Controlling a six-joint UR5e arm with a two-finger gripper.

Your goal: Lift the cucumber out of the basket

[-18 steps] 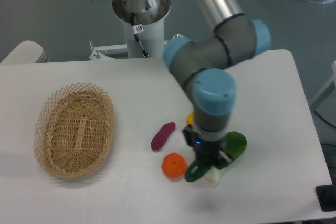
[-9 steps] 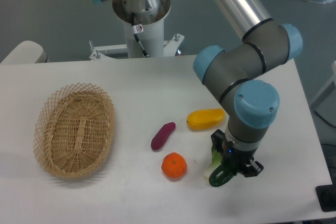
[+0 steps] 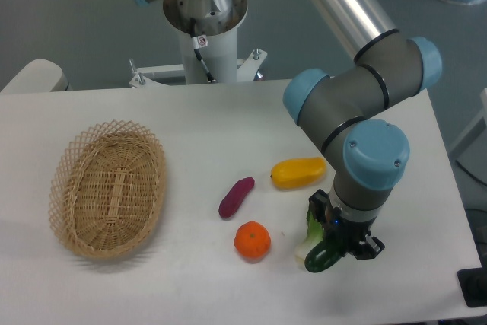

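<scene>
The woven wicker basket (image 3: pixel 61 180) lies at the table's left with nothing in it. Far to its right, near the front edge, the dark green cucumber (image 3: pixel 318 258) pokes out from under the arm's wrist. My gripper (image 3: pixel 338 250) points straight down over it and appears shut on it, though the wrist hides most of the fingers. The cucumber is held clear of the table.
A leafy green-and-white bok choy (image 3: pixel 310 235) lies below the gripper, to its left in the picture. An orange (image 3: pixel 253 240), a small purple eggplant piece (image 3: pixel 237 197) and a yellow vegetable (image 3: pixel 298 173) lie mid-table. The robot's base (image 3: pixel 204 28) stands at the back.
The gripper has moved right from beside the orange, and the cucumber has gone with it. The yellow vegetable, hidden a second ago, now shows. Over the last half second there is barely any motion.
</scene>
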